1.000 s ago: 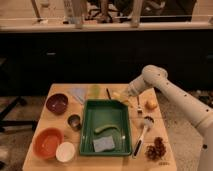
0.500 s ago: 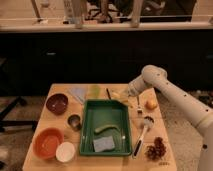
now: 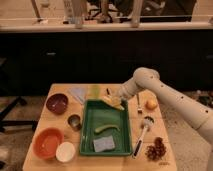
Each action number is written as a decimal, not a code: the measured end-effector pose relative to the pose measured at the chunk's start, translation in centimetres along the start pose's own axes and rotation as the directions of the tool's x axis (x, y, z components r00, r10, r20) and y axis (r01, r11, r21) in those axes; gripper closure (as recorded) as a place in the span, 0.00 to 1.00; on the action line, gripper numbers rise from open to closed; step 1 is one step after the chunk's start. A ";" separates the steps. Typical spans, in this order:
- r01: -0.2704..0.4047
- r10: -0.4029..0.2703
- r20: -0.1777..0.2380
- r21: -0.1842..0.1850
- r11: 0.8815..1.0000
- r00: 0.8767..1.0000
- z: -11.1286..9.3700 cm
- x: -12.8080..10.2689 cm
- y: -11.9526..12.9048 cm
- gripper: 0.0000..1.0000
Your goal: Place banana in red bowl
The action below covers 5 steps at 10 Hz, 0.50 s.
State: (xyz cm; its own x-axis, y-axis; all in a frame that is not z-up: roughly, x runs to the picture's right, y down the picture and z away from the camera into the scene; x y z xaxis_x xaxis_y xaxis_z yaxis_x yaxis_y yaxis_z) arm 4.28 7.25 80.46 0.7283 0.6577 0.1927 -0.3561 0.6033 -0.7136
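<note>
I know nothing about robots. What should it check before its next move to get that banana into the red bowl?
1. Tool at the banana: not ok. The tool is not at the banana but by the far right corner of the green tray.
2. Banana securely held: cannot tell.
3. Bowl ready to receive: ok. The red bowl, at the near left, shows nothing inside.
4. Low straight path to the bowl: not ok. The metal cup stands roughly between tray and bowl, so lifting over it seems wise.
5. Room around the target: not ok. The white bowl sits close beside the red bowl, so aim matters.
</note>
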 end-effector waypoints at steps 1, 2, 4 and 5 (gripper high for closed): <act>0.021 -0.021 0.002 -0.015 1.000 1.000 0.3 -0.4 1.2 1.00; 0.035 -0.035 0.002 -0.028 0.999 0.999 0.6 -0.6 2.1 1.00; 0.077 -0.077 0.002 -0.074 0.994 0.997 1.6 -1.3 4.7 1.00; 0.102 -0.102 -0.001 -0.104 0.989 0.995 2.4 -1.7 6.4 1.00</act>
State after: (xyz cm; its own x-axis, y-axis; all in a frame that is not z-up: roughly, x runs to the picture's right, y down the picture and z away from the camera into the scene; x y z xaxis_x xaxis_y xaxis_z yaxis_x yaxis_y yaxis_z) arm -0.60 11.09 77.18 0.7615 0.5920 0.2640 -0.2175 0.6171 -0.7562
